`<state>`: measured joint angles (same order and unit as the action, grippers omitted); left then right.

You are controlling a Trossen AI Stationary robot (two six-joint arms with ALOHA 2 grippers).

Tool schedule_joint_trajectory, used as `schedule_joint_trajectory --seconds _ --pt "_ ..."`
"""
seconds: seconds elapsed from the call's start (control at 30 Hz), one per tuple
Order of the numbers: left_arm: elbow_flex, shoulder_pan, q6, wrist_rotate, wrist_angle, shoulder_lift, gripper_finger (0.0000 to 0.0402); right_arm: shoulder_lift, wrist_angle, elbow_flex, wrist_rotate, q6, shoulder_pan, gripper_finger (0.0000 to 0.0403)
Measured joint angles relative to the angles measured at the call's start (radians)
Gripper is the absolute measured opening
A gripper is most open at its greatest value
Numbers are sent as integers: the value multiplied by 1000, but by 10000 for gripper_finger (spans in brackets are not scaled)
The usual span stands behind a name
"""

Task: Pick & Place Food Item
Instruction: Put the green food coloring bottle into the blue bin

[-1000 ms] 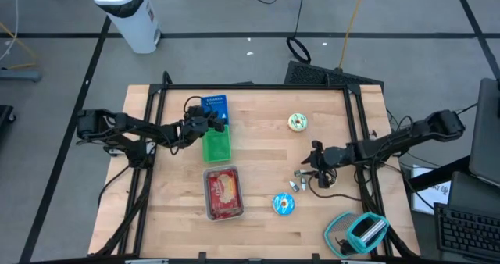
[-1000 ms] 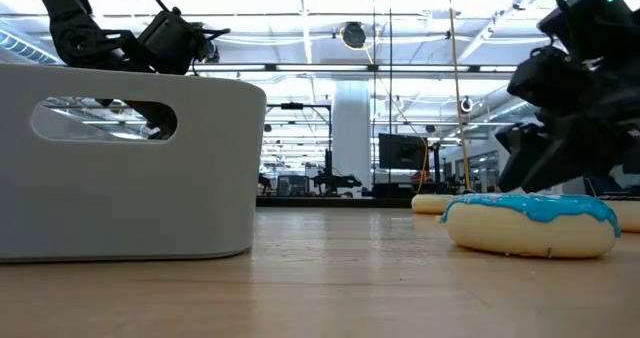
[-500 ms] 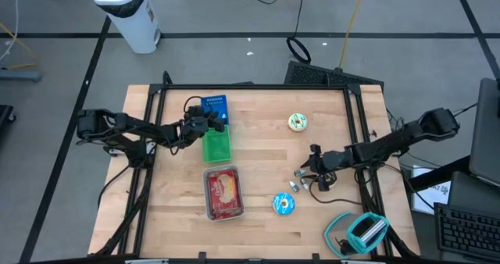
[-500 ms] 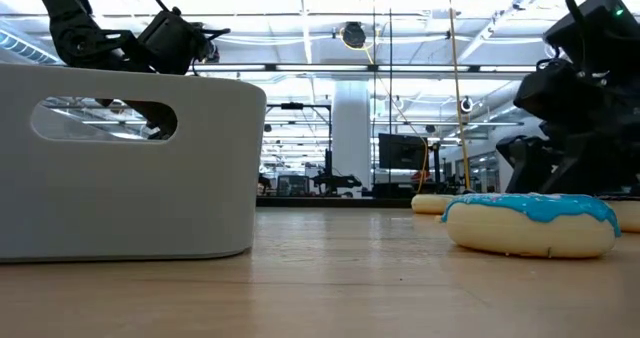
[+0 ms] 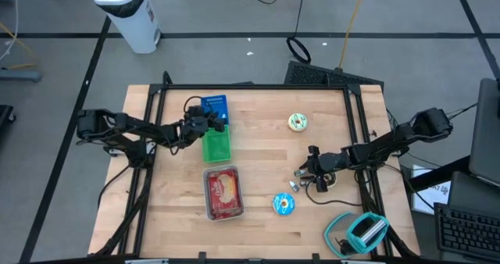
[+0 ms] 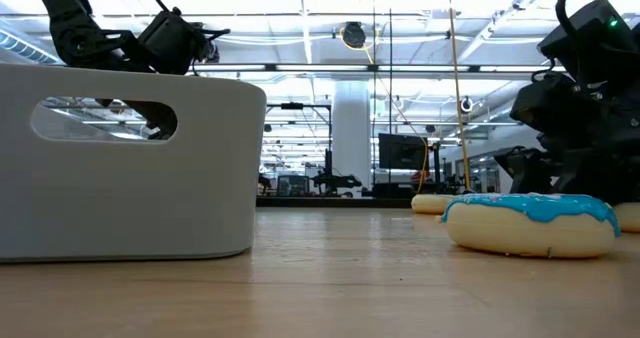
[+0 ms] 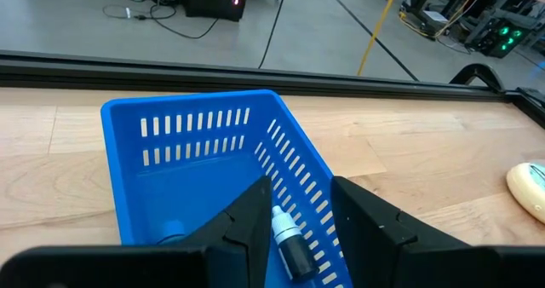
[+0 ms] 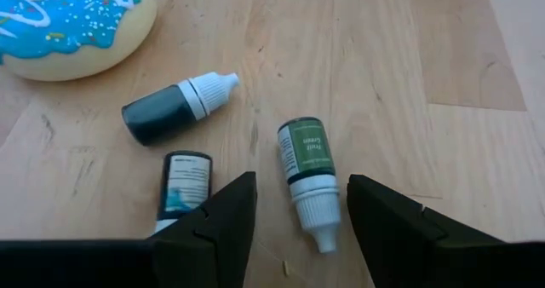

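Observation:
My left gripper (image 7: 294, 207) hangs over the blue basket (image 7: 196, 164) at the table's far left, part open and empty above a small dark dropper bottle (image 7: 288, 237) with a white cap. My right gripper (image 8: 300, 190) is open and low over three dropper bottles lying on the table. The green-labelled bottle (image 8: 306, 173) lies between its fingers, untouched. A dark bottle (image 8: 174, 109) and a blue-labelled one (image 8: 183, 181) lie beside it. A blue-iced donut (image 5: 283, 204) rests flat on the table near them, and a pale green-iced donut (image 5: 298, 122) lies farther back. The dark bottle lies in the basket beyond my left gripper's two fingers, with the white cap pointing away from the wrist. The bottle rests by the basket's side wall, tilted. The fingers are apart and their pads touch nothing.
A green basket (image 5: 217, 147) stands next to the blue one. A white bin (image 6: 130, 158) with red food (image 5: 223, 192) sits near the table's middle front. A teal object (image 5: 359, 231) lies at the near right corner. Bare wood stretches between the baskets and the donuts.
My right gripper has sunk toward the bottles on the table and crept a little toward the table's left, staying open. The bottles and donuts have not moved.

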<state>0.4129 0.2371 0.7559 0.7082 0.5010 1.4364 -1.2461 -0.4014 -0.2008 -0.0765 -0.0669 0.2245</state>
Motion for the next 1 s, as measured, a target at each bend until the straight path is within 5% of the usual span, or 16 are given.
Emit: schedule_joint_trajectory --seconds 0.23,1.0 --pt "0 0 0 0 -3 0 124 -1 4 0 0 0 0 171" --pt "0 0 13 -2 -2 0 124 -3 -128 2 -63 81 -6 66"
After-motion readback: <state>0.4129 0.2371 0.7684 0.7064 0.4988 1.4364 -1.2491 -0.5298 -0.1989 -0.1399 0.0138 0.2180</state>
